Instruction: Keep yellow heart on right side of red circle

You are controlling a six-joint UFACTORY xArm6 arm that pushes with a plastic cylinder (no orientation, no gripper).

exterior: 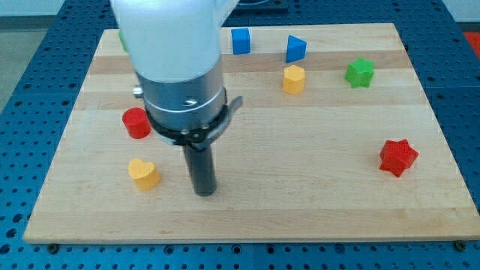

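— Wooden board (315, 165): where's the yellow heart (142, 173)?
— Below the red circle (136, 123), slightly to its right.
— And my tip (204, 192)?
— Just right of that heart, apart; a bare rod, no claw.

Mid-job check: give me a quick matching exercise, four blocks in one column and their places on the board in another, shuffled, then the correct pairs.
Blocks:
1. yellow heart
2. red circle
3. red star
4. green star

Places:
A. view's right, lower half of the board
B. just left of my tip, toward the view's bottom
C. view's top right, beyond the yellow hexagon
D. view's left, beside the arm's grey collar

Pairs: 1-B, 2-D, 3-A, 4-C
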